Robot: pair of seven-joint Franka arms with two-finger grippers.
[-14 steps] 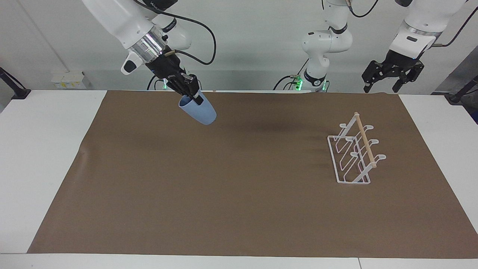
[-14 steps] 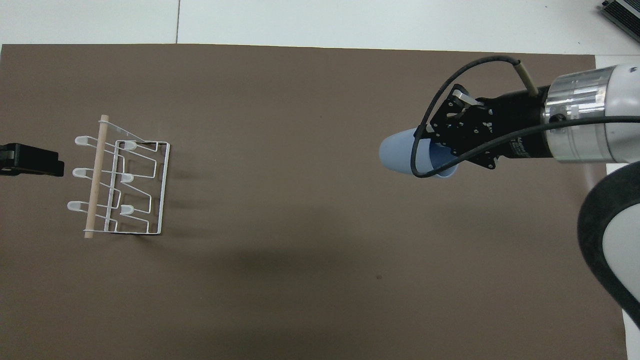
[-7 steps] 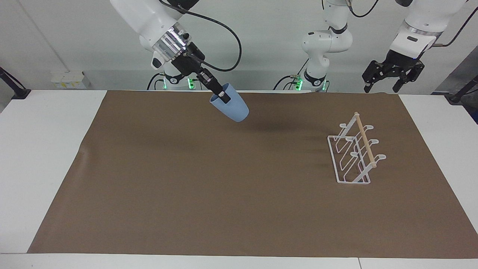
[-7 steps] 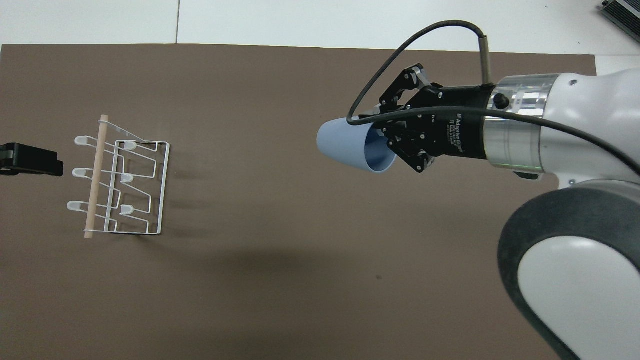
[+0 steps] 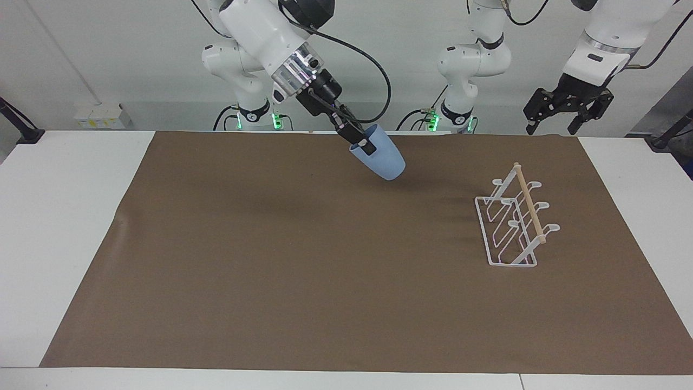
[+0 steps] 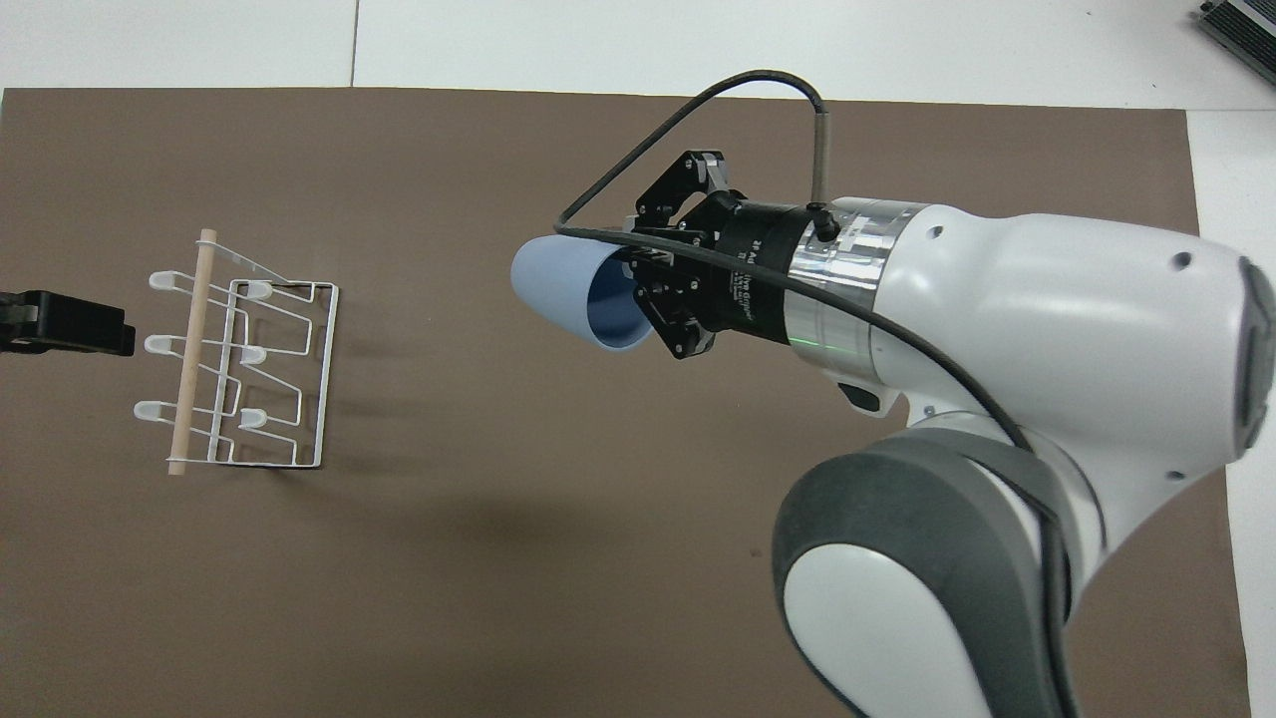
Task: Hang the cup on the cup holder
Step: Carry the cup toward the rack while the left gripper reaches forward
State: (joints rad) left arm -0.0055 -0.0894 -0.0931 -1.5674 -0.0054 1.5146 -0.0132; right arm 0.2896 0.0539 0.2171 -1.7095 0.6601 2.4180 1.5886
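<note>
- Carried along by the right gripper (image 5: 364, 144), the cup (image 5: 381, 158) has travelled from over the right arm's end of the brown mat (image 5: 270, 281) to over its middle, closer to the cup holder (image 5: 513, 219).
- Right jaws are clenched on the cup's rim, one finger inside the mouth; the cup hangs tilted in the air, base pointing toward the cup holder.
- Both views show the cup's open mouth (image 6: 613, 309) facing the wrist; the facing view shows it clear of the mat.
- Cup holder stands on the mat toward the left arm's end, well apart from the cup.
- Left gripper (image 5: 563, 116) waits with jaws spread and empty, raised near the cup holder's end of the tabletop (image 5: 54, 216); overhead, only its tip (image 6: 70, 324) shows.
</note>
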